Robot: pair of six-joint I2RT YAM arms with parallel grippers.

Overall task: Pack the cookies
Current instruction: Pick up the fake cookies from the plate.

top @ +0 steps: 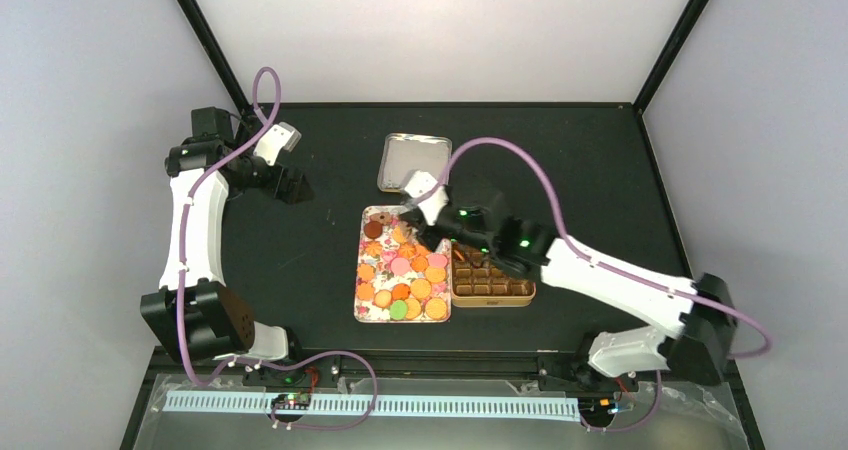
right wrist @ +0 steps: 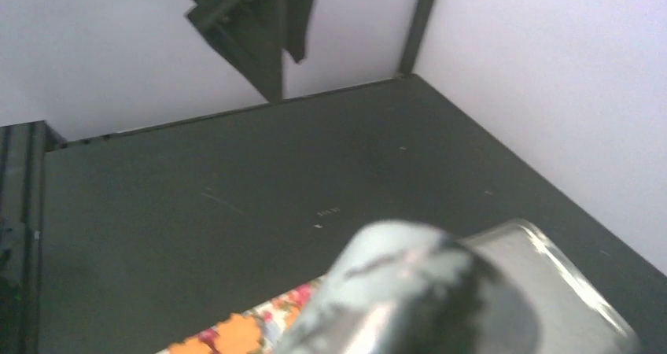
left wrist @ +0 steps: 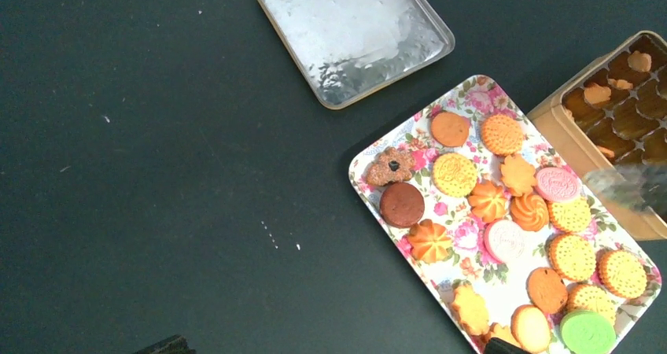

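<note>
The cookies (top: 402, 266) lie on a floral tray (top: 362, 306) at mid-table: mostly round orange, a few pink, one green, one dark brown. They also show in the left wrist view (left wrist: 503, 204). A brown tin (top: 492, 282) with compartments stands against the tray's right side and holds a few orange cookies (left wrist: 598, 94). My right gripper (top: 434, 230) hangs low over the tray's far right corner, by the tin. Its blurred pale finger (right wrist: 409, 291) covers the lower middle of the right wrist view, so its jaws are unreadable. My left gripper (top: 291, 186) is open and empty, left of the tray.
The tin's silver lid (top: 414, 161) lies upside down behind the tray, and also shows in the left wrist view (left wrist: 354, 35). The black table's back corner and the white walls are in the right wrist view.
</note>
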